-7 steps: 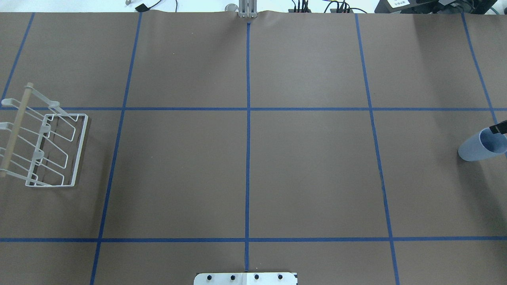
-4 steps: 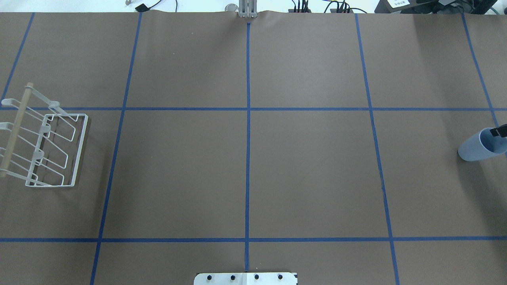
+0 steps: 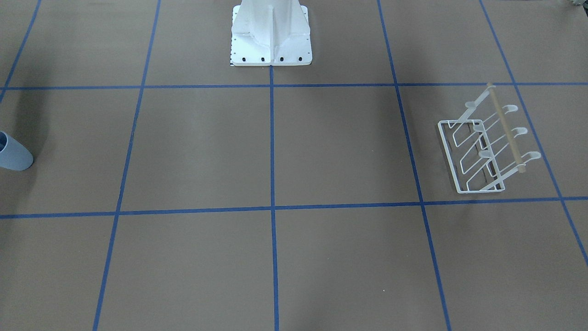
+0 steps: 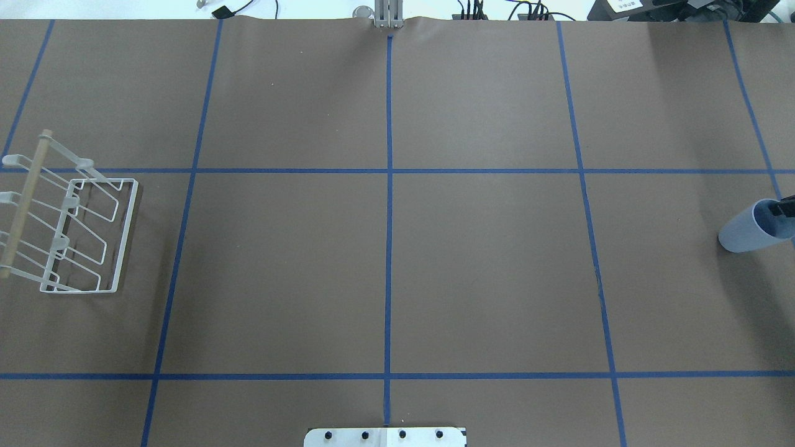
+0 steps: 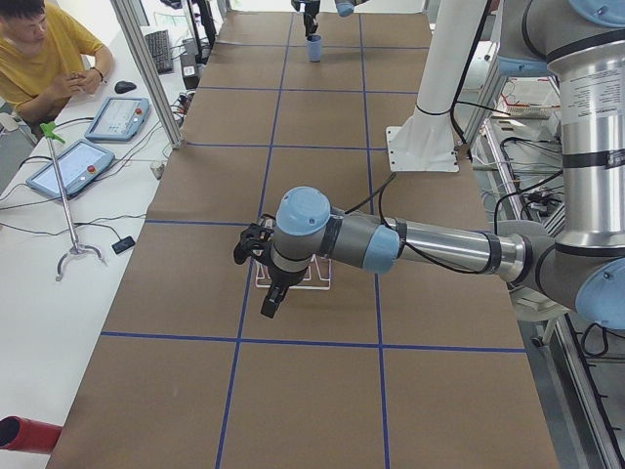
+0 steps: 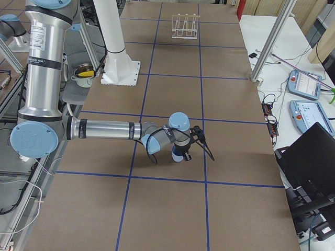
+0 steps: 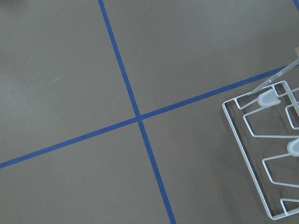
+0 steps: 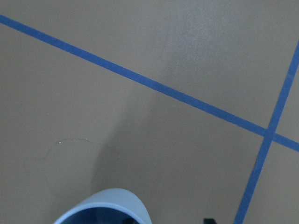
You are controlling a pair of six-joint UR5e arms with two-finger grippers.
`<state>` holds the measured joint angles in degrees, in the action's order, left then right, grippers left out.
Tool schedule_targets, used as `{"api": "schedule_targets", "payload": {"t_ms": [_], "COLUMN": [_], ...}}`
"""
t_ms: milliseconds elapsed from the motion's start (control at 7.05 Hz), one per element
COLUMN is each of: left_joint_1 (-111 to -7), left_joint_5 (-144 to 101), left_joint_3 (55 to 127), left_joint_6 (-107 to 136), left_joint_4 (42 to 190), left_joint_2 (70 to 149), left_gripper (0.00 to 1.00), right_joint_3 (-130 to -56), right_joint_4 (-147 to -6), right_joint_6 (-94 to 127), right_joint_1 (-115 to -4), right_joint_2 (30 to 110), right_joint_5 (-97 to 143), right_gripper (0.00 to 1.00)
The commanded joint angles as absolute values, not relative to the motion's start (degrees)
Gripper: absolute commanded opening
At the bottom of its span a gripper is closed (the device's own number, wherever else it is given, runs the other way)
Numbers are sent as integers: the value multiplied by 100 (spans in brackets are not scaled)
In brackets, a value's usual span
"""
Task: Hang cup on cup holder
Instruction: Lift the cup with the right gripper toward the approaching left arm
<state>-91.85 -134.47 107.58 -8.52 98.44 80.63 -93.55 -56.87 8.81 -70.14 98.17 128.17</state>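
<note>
The pale blue cup point(image 4: 745, 233) stands upright at the table's far right edge; it also shows in the front view point(image 3: 14, 155) and at the bottom of the right wrist view point(image 8: 100, 207). My right gripper point(image 4: 786, 208) is closing over the cup's rim. One finger dips into the cup's mouth and one fingertip point(image 8: 209, 220) shows outside the wall. The white wire cup holder point(image 4: 74, 231) with its tan rod stands at the far left, also in the front view point(image 3: 487, 151) and the left wrist view point(image 7: 266, 158). My left gripper point(image 5: 268, 305) hovers beside it; I cannot tell its state.
The white bolted robot base point(image 3: 271, 41) sits at the table's near middle edge. Blue tape lines point(image 4: 389, 217) divide the brown table into squares. An operator point(image 5: 39, 54) sits at a side table with tablets. A laptop point(image 6: 311, 157) lies beyond the table's long edge.
The right gripper's black fingertip has shifted slightly right and lower into the cup's mouth. The cup and the rack have not moved.
</note>
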Motion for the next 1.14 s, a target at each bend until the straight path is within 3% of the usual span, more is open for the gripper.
{"api": "schedule_targets", "payload": {"t_ms": [0, 568, 993], "left_joint_1": [-9185, -9185, -9158], "left_joint_5": [-13447, -13447, -14455], "left_joint_3": [10767, 10846, 10942], "left_joint_6": [-853, -835, 352], "left_joint_4": [9844, 10246, 10622], "left_joint_2": [8060, 8060, 8541], "left_gripper": [99, 99, 99], "right_joint_3": [-9578, -9870, -9861], "right_joint_4": [-5695, -5678, -4750], "right_joint_6": [879, 1106, 2884], "right_joint_1": [-6961, -7610, -7638], "right_joint_2": [9826, 9660, 9116], "right_joint_5": [12849, 13778, 14718], "right_gripper": [0, 0, 0]}}
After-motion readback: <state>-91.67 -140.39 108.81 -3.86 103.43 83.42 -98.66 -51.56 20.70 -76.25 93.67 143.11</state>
